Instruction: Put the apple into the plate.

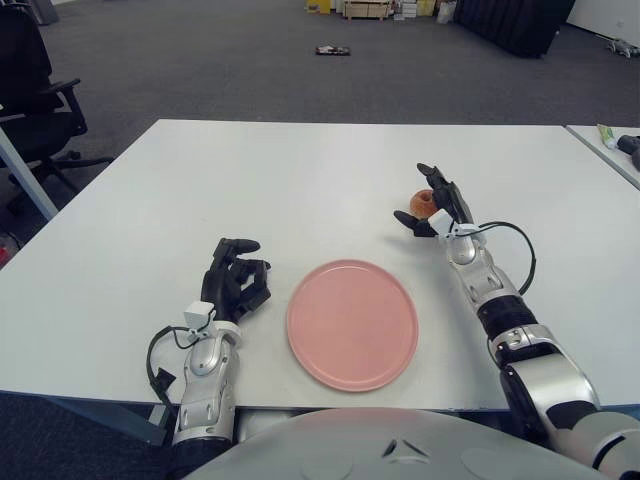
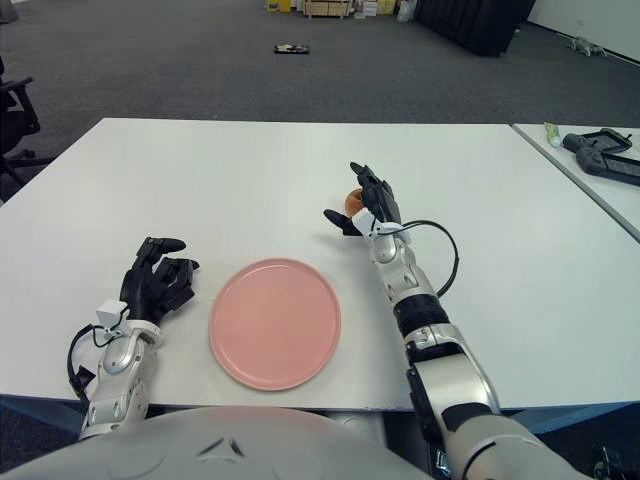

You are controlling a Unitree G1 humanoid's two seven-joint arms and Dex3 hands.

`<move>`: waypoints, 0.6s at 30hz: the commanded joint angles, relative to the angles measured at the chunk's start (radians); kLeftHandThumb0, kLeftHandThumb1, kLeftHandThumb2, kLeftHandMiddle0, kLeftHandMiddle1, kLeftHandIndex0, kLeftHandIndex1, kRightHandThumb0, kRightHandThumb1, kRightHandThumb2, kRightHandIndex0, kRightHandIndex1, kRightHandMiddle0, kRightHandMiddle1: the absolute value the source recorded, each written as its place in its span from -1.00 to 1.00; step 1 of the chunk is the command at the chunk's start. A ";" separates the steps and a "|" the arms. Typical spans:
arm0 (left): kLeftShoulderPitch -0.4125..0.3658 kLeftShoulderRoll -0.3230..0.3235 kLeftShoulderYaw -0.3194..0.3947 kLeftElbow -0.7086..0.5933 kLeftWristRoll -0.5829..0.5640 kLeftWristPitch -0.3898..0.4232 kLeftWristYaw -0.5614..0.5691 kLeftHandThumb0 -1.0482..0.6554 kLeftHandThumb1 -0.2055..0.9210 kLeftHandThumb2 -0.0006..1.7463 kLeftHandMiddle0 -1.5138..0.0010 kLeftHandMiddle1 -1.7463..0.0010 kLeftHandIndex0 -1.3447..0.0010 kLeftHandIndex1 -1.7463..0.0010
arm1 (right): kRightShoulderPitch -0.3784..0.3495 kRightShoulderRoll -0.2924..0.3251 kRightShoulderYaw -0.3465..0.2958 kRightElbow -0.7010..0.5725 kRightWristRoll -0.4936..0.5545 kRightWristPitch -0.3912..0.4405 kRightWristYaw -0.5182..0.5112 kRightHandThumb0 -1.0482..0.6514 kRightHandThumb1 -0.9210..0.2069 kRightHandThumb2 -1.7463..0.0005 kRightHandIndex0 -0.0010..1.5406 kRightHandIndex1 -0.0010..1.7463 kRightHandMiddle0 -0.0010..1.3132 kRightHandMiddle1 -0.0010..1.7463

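— Small round reddish-orange apple: where?

— On the white rectangular tabletop, beyond the far right edge of the round flat pink plate and clear of it. Partly hidden behind the black fingers of the right hand; most of it showing.

— State of that right hand?

— Reached forward over the table, thumb low and to the left of the fruit, the other fingers rising behind and above it. Cupped around the apple, fingers spread fairly wide. Cannot tell whether actually touching or gripping; no clear closure to be seen. Silver forearm stretching back toward the near right corner, with a black cable looping off its wrist.

— And the plate itself?

— Bare, lying flat near the front edge of the table, roughly central between the two arms. Not touched by either hand.

— Left hand?

— Left hand showing just beside the plate's left rim, apart from it. Black fingers curled in loosely toward the palm, holding nothing. Small white block at the wrist, silver forearm running back to the near edge.

— Anything farther out?

— A second white table to the right, separated by a narrow gap, carrying a dark handheld device and a small greenish tube. Black office chair at the far left. Grey carpet floor behind, with a small dark object lying on it and some boxes along the back wall.
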 commanded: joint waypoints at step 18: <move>0.016 -0.002 -0.003 -0.001 0.021 0.007 0.018 0.22 0.42 0.13 0.53 -0.94 0.57 -1.00 | -0.258 -0.014 0.118 0.436 -0.068 0.048 0.056 -0.77 -0.33 0.23 -1.00 -1.00 -1.00 -0.54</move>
